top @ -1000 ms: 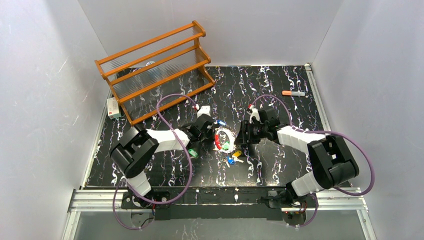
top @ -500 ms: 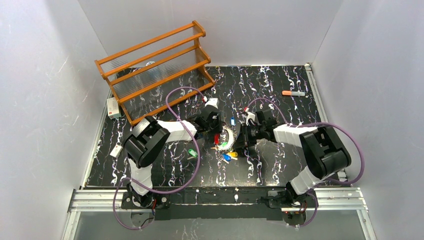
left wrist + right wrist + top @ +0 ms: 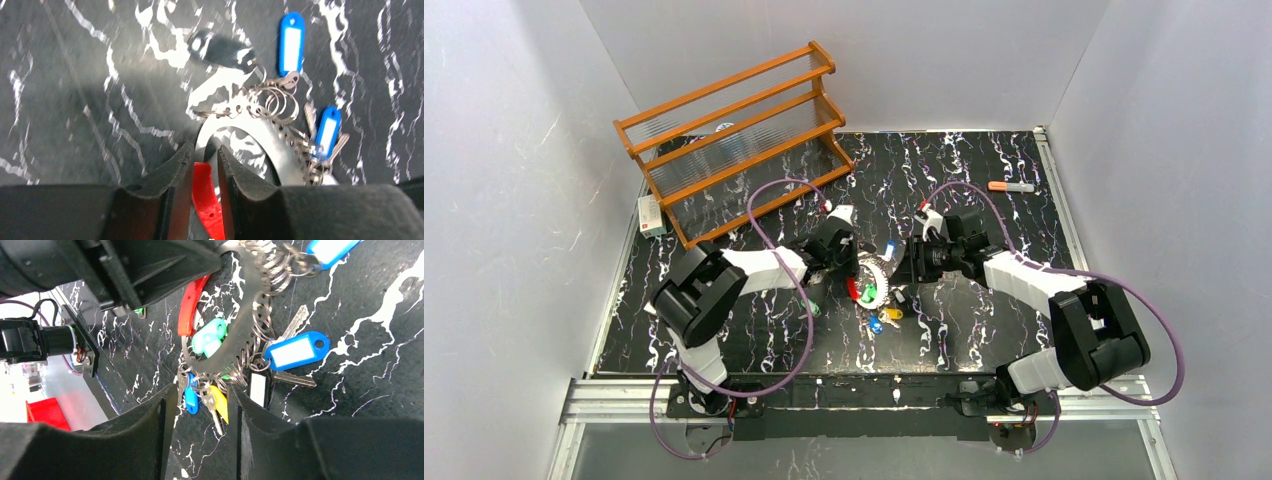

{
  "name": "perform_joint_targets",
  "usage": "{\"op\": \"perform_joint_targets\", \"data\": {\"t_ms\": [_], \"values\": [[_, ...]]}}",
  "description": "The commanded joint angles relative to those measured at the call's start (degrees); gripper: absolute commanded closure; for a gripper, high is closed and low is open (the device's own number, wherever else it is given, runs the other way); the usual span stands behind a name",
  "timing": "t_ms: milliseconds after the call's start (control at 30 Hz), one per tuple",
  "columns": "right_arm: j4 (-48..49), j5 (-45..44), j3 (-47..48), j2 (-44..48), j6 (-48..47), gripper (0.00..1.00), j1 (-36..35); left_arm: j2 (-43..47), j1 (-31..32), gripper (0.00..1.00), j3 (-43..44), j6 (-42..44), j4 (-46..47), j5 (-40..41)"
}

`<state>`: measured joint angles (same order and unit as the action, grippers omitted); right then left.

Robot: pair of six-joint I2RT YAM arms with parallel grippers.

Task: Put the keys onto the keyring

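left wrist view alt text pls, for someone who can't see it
The left gripper pinches the red arc of the keyring, a flat metal band fringed with small wire loops. Two blue tags and a black tag lie at its far side on the black marbled table.

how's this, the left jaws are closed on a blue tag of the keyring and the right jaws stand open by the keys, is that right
No. The left wrist view shows the jaws of the left gripper closed on the red arc of the keyring; the blue tags lie clear of them. The jaws of the right gripper do stand open by the keys.
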<state>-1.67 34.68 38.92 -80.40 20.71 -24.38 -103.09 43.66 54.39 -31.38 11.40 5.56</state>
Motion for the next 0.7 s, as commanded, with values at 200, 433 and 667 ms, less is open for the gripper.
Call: {"op": "perform_joint_targets", "data": {"t_ms": [200, 433, 667], "values": [[0.1, 2.7, 1.6, -4.7, -1.5, 0.65, -0.8, 17.1, 0.0, 0.75, -13.9, -1.0, -0.3, -2.3], [-2.7, 0.9, 2.0, -9.2, -3.6, 0.62, -3.0, 18.2, 0.0, 0.74, -17.9, -5.0, 1.3, -3.5], [-0.5, 8.9, 1.3, -8.3, -4.1, 0.54, -5.6, 15.3, 0.0, 0.75, -19.8, -7.4, 4.5, -4.6]]}}
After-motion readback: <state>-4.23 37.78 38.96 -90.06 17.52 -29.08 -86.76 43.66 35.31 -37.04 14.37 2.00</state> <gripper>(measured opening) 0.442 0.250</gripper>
